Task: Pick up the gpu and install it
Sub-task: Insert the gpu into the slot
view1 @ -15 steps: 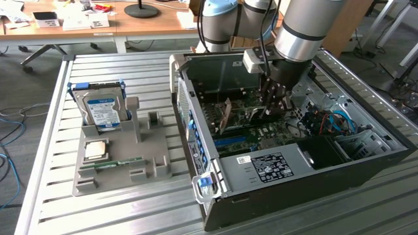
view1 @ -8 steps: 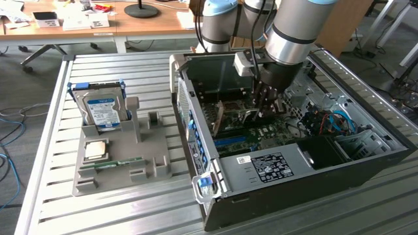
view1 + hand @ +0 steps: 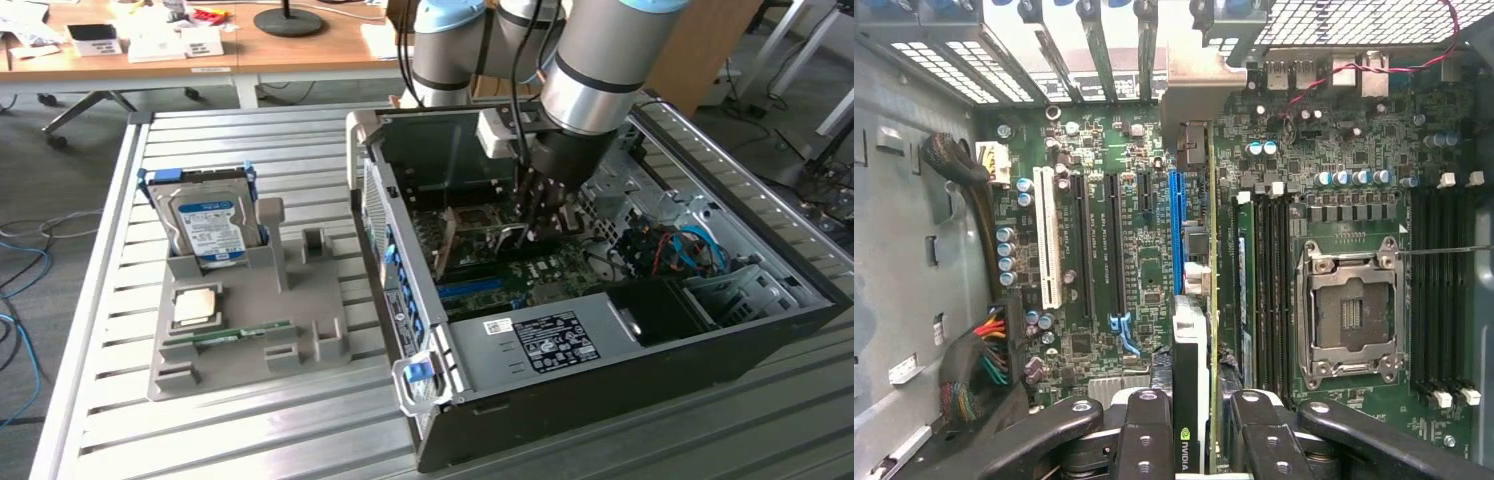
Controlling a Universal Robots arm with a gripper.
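Note:
The gpu (image 3: 1199, 330) is seen edge-on: a thin green card edge with a black cooler face and a silver end bracket (image 3: 1204, 105) toward the case's rear slots. My gripper (image 3: 1199, 425) is shut on it, with black fingers (image 3: 1147, 430) pressing on both faces. The card hangs over the motherboard (image 3: 1144, 270), right beside the blue expansion slot (image 3: 1176, 225) and running along it. Whether its edge sits in a slot cannot be told. In the exterior view my gripper (image 3: 545, 225) reaches down into the open computer case (image 3: 601, 330).
On the board are black slots (image 3: 1112, 250), a white slot (image 3: 1046, 245), the bare CPU socket (image 3: 1349, 310) and a cable bundle (image 3: 974, 370). Outside the case, a grey holder (image 3: 307, 330) carries a hard drive (image 3: 207, 225), a processor chip (image 3: 196, 305) and a memory stick (image 3: 227, 336).

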